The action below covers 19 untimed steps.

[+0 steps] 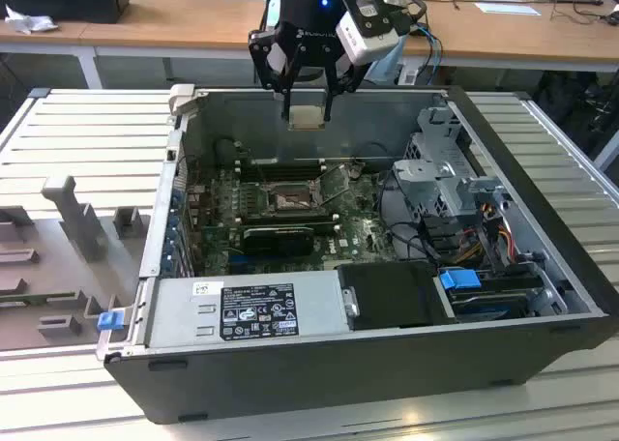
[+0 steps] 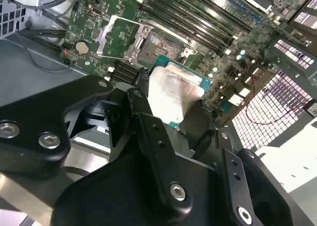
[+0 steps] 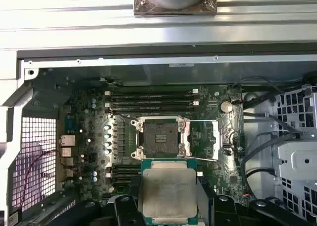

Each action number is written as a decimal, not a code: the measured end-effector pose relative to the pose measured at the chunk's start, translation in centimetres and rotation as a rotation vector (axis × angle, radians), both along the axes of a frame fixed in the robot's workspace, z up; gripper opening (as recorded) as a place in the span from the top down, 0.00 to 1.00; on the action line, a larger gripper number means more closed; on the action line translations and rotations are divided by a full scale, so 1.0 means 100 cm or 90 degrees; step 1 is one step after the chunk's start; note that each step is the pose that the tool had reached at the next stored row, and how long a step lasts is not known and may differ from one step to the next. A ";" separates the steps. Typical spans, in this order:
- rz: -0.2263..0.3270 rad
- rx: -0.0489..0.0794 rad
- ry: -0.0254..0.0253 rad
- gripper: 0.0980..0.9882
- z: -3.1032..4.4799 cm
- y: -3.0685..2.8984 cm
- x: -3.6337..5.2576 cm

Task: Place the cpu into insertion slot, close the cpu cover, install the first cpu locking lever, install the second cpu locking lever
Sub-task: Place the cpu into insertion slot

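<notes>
My gripper (image 1: pixel 307 119) pinches the cpu (image 3: pixel 169 194) by two sides, jaws just that wide. I point straight down. In the exterior view, the bare insertion slot (image 1: pixel 288 199) is at 6 o'clock from the cpu, with the cpu cover (image 3: pixel 225 137) open.

cpu (image 1: pixel 306 118): between the gripper (image 1: pixel 307 112) fingers, up over the case (image 1: pixel 387 364), well above the board (image 3: pixel 228 171);
insertion slot (image 3: pixel 159 138): in the board, memory slots (image 3: pixel 151 99) just beside it on the exterior view's far side;
cpu cover (image 3: pixel 216 139): swung out beside the insertion slot, on the exterior view's right;
power supply (image 1: pixel 247 310): along the case's near wall
</notes>
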<state>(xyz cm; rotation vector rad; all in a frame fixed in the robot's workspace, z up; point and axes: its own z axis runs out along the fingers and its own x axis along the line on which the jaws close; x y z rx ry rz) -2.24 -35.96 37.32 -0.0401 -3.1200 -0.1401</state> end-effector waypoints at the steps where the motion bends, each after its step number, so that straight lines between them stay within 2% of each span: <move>1: 0.000 0.000 0.0000 0.52 0.0000 0.0000 0.0000; 19: -0.015 0.000 0.0000 0.52 -0.0013 0.0000 0.0000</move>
